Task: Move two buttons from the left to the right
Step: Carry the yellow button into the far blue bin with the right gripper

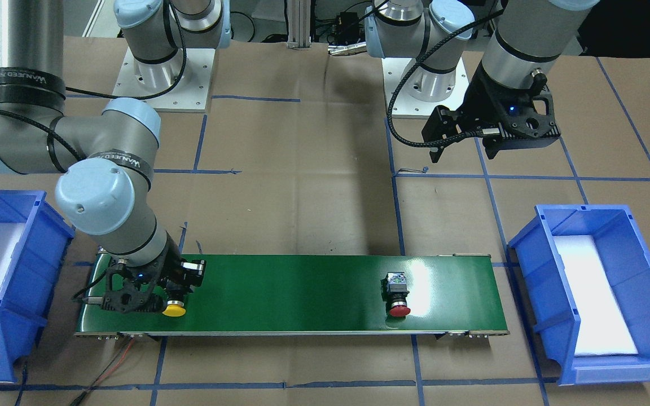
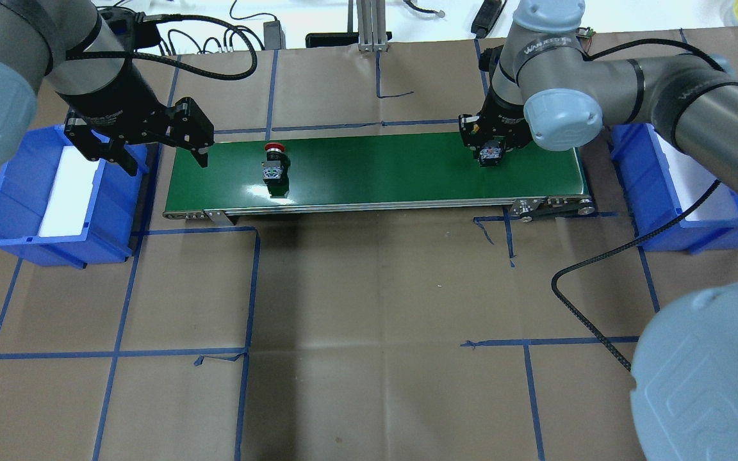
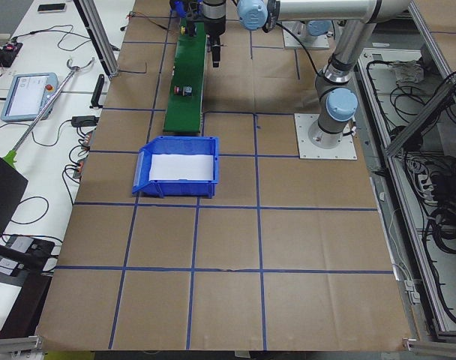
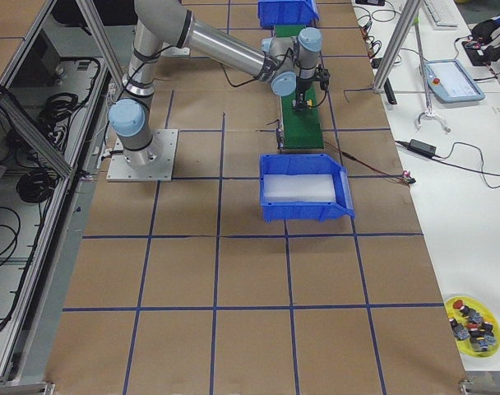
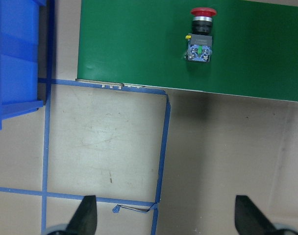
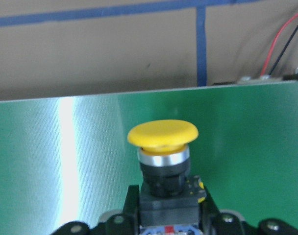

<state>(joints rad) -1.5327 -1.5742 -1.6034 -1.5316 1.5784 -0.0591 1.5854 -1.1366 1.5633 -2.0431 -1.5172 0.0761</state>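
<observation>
The yellow button (image 1: pixel 174 308) lies on its side at the robot's-right end of the green conveyor belt (image 1: pixel 302 287). My right gripper (image 1: pixel 177 293) is down at the belt, shut on the button's block. In the right wrist view the yellow button (image 6: pixel 162 134) sits between the fingers (image 6: pixel 131 203). The red button (image 2: pixel 273 163) lies on its side on the belt near the left end, also seen in the left wrist view (image 5: pixel 200 36). My left gripper (image 2: pixel 167 163) is open and empty, raised beside the belt's left end, apart from the red button.
A blue bin (image 2: pixel 106 198) with a white liner stands off the belt's left end, under my left gripper's outer side. A second blue bin (image 2: pixel 638 166) stands off the right end. The brown table has blue tape lines. A black cable (image 2: pixel 593 262) trails across the table on the right.
</observation>
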